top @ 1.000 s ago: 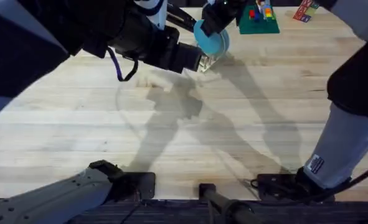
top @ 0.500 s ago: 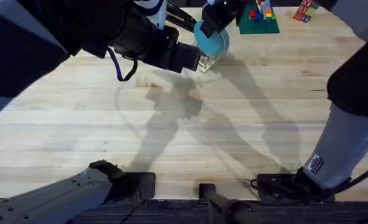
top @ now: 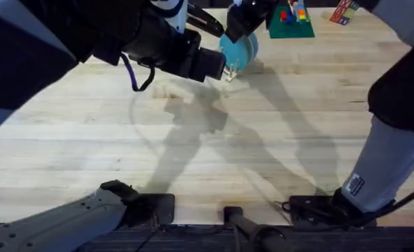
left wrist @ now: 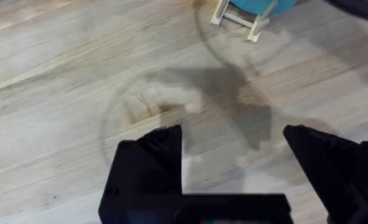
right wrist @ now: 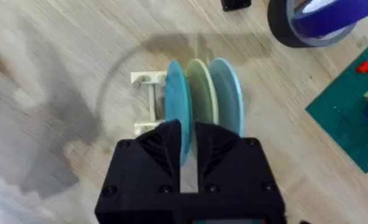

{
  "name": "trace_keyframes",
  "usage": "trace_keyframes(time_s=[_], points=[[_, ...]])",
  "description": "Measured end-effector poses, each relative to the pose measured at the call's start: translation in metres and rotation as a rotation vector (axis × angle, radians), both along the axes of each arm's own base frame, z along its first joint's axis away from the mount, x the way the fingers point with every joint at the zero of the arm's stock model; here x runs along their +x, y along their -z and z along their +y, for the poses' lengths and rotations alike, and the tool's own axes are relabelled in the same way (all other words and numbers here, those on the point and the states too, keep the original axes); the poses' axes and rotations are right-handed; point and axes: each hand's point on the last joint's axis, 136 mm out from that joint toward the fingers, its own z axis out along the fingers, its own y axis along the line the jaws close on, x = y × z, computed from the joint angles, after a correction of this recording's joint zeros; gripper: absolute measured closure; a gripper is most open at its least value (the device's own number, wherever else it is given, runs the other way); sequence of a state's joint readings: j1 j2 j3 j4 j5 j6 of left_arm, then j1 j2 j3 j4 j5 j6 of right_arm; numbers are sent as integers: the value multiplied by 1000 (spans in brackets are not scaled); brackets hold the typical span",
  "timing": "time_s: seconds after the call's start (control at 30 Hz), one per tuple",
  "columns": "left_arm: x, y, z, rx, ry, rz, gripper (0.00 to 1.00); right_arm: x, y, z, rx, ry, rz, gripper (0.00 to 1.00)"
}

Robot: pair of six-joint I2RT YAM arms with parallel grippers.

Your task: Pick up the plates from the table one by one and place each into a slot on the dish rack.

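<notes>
Three plates stand upright in the small wooden dish rack (right wrist: 147, 102): a teal one (right wrist: 174, 99), a cream one (right wrist: 200, 93) and a pale blue one (right wrist: 228, 99). My right gripper (right wrist: 187, 140) is directly over the rack, its black fingers slightly open around the teal plate's top edge. From overhead the teal plate (top: 239, 49) sits under the right gripper (top: 236, 21) at the far middle of the table (top: 122, 140). My left gripper (left wrist: 233, 134) hovers open over bare wood, a short way from the rack (left wrist: 240, 17), holding nothing.
A green baseplate with coloured bricks (top: 291, 24) lies right of the rack, with a red box (top: 341, 12) beyond it. A purple tape roll (right wrist: 314, 22) lies close to the rack. The left arm (top: 87, 35) spans the far left of the table.
The right gripper has opened slightly around the teal plate in the rack. The left arm has barely moved.
</notes>
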State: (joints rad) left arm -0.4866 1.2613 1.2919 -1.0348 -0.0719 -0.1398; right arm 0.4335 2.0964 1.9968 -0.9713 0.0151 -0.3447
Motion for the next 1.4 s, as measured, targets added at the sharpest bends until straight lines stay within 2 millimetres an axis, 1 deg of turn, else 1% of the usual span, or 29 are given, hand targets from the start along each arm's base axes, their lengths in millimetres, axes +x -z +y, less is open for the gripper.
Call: trace_keyframes(time_s=[0.2,0.3,0.4,0.47,0.5,0.63,0.67,0.7,0.73,0.77,0.8,0.9,1.0,1.13,1.23,1.3,1.4], points=[[0,0,0,0,0,0,6,-4,1,3,-5,-8,8,831],[0,0,0,0,0,0,6,-9,-3,6,-11,-17,6,823],[0,0,0,0,0,0,6,-17,-17,5,-8,-23,-2,792],[0,0,0,0,0,0,7,-23,-32,3,0,-25,-17,771],[0,0,0,0,0,0,7,-26,-40,1,4,-25,-25,741],[0,0,0,0,0,0,7,-40,-67,-7,15,-18,-49,556],[0,0,0,0,0,1,6,-43,-72,-9,17,-13,-52,495],[0,0,0,0,0,1,6,-47,-76,-12,18,-11,-53,362],[0,0,0,1,0,1,6,-51,-81,-14,17,-8,-54,205],[0,0,0,1,0,1,6,-54,-85,-16,17,-7,-56,78],[0,0,0,2,0,1,6,-57,-90,-19,19,-3,-60,25],[0,0,0,3,2,-3,7,-66,-104,-28,21,7,-74,9],[0,0,-1,4,6,-2,6,-69,-121,-42,38,46,-102,9],[-2,1,1,9,1,4,7,-76,-152,-70,79,129,-164,7],[-4,3,2,16,1,16,7,-86,-171,-90,111,188,-202,7],[-6,4,3,20,1,23,6,-96,-174,-99,132,207,-201,7],[-7,4,3,23,1,28,7,-112,-166,-103,156,214,-175,7]])
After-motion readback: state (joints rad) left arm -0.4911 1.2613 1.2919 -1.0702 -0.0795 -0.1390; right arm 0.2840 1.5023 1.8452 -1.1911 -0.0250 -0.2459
